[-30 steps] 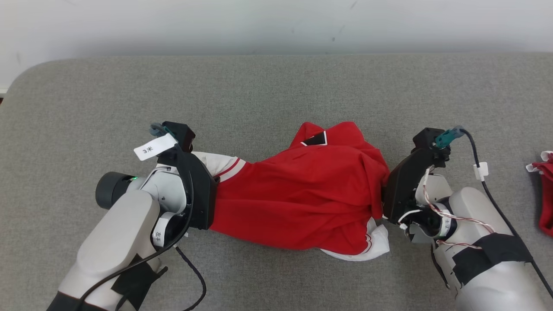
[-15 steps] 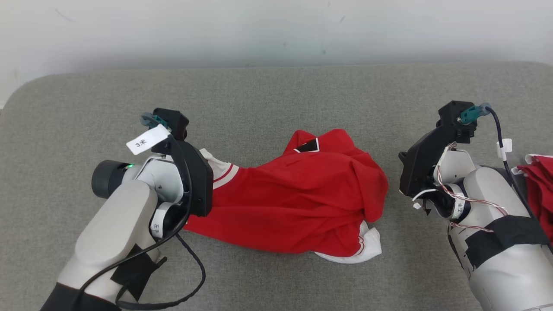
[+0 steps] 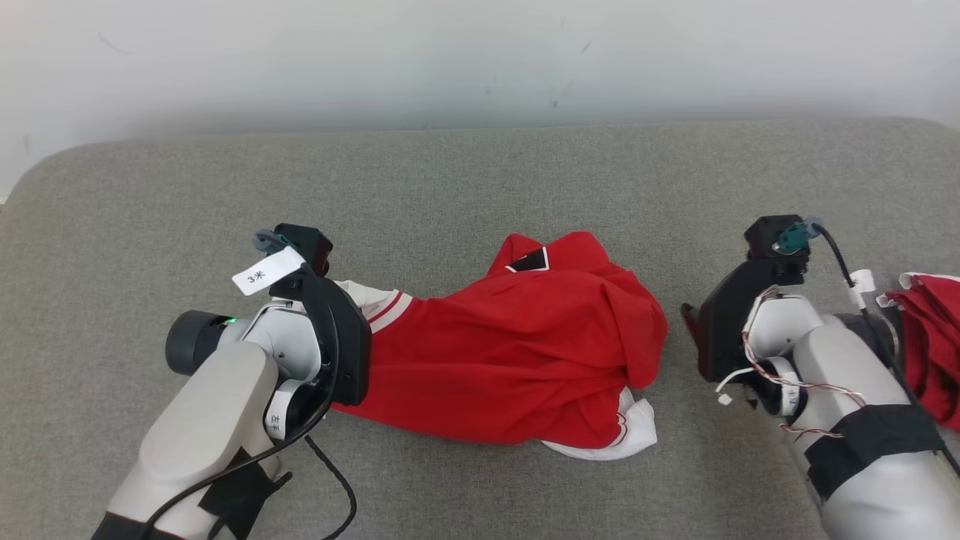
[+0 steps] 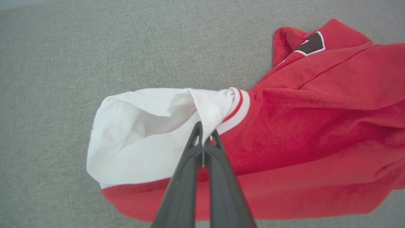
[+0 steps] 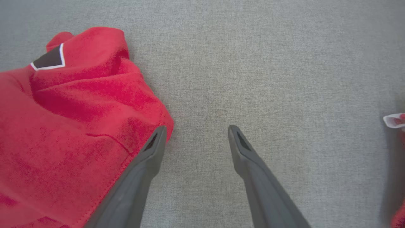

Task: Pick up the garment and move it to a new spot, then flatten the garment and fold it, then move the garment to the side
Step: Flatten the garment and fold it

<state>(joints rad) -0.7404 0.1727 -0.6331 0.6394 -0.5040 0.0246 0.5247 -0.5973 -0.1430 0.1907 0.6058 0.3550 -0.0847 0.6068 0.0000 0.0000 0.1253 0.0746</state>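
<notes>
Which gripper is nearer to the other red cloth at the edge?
Right. The open right gripper is between the garment and that cloth; the left gripper pinches the garment's white sleeve.

Head looks down; close wrist views share the garment (image 4: 316, 120).

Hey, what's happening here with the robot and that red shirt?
The robot is working a crumpled red shirt on a grey padded surface. Its left gripper is shut on the shirt's white sleeve, while the right gripper is open and empty at the shirt's other end. The shirt is not yet flat or folded.
</notes>
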